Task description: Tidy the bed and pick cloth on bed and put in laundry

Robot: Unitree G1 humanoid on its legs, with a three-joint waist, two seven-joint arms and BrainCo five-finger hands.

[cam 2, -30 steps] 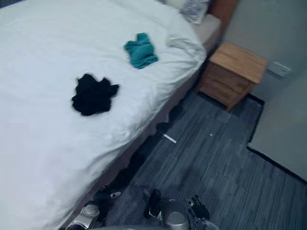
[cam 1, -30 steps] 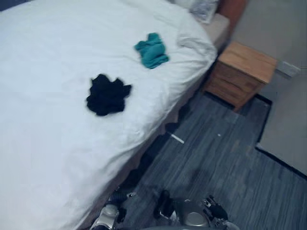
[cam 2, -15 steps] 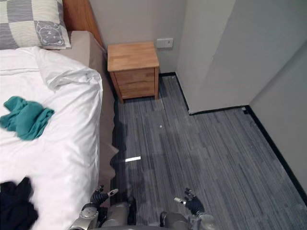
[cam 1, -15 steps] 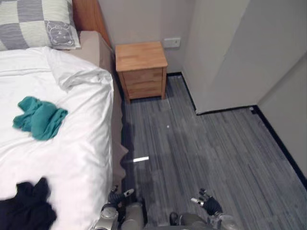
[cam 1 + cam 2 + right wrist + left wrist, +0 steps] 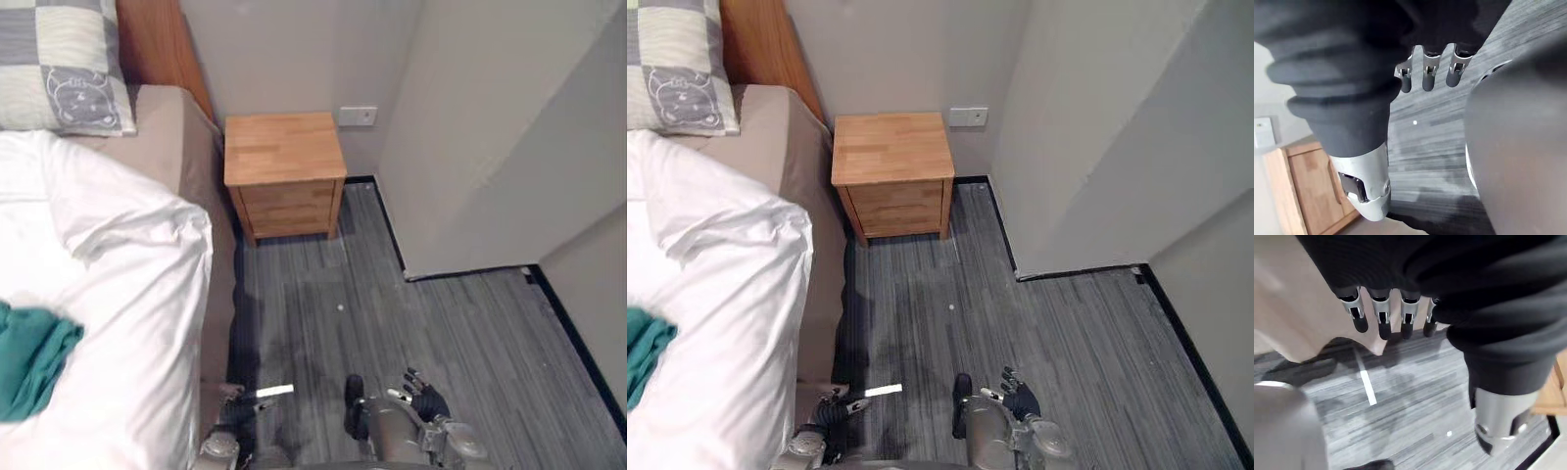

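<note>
A blue-green cloth (image 5: pixel 29 360) lies at the left edge of the frame. It is soft and bunched up, and part of it is cut off by the edge. It sits on the white cover of the bed (image 5: pixel 118 284), below the checked pillow (image 5: pixel 59 64) in the upper left. The left hand (image 5: pixel 235 413) is at the bottom of the frame, low by the side of the bed and well apart from the cloth. Its fingers (image 5: pixel 1383 318) hang straight and hold nothing. Further right, over the grey floor (image 5: pixel 460 333), the right hand (image 5: pixel 423 401) is loose and empty too, far from the cloth.
</note>
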